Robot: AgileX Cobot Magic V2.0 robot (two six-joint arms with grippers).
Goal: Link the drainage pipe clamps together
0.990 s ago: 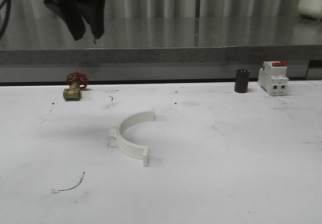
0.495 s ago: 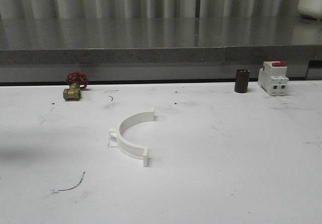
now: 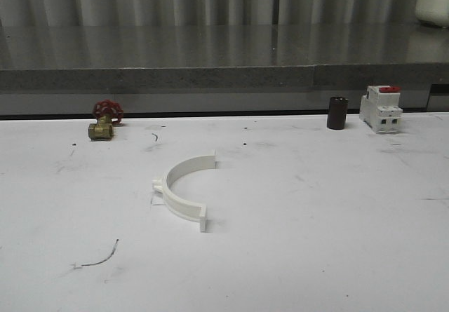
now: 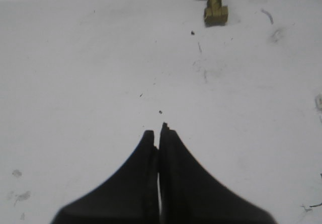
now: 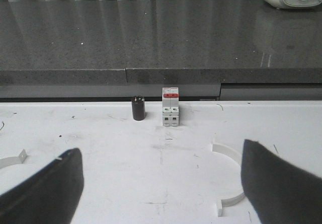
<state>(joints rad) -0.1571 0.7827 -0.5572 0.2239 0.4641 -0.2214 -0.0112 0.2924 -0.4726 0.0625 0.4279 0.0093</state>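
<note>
1. Worktop (image 3: 337,242): white, scuffed; a grey counter ledge runs along its far edge.
2. Your right pincer (image 5: 161,183): fingers (image 5: 45,194) spread wide, nothing between them, hanging above the worktop.
3. Your left pincer (image 4: 160,133): tips pressed together, holding nothing, over bare worktop.
4. Drainage pipe clamp (image 3: 184,189): mid-worktop in the front view, lying flat, opening to the right, side tab on its left.
5. Second clamp half (image 5: 229,176): in the right wrist view, flat on the worktop just beside the right finger.
6. Breaker (image 3: 381,109): far right, red top, upright.
7. Black cylinder (image 3: 337,113): just left of the breaker.
8. Brass valve (image 3: 103,121): far left, red handwheel.
</note>
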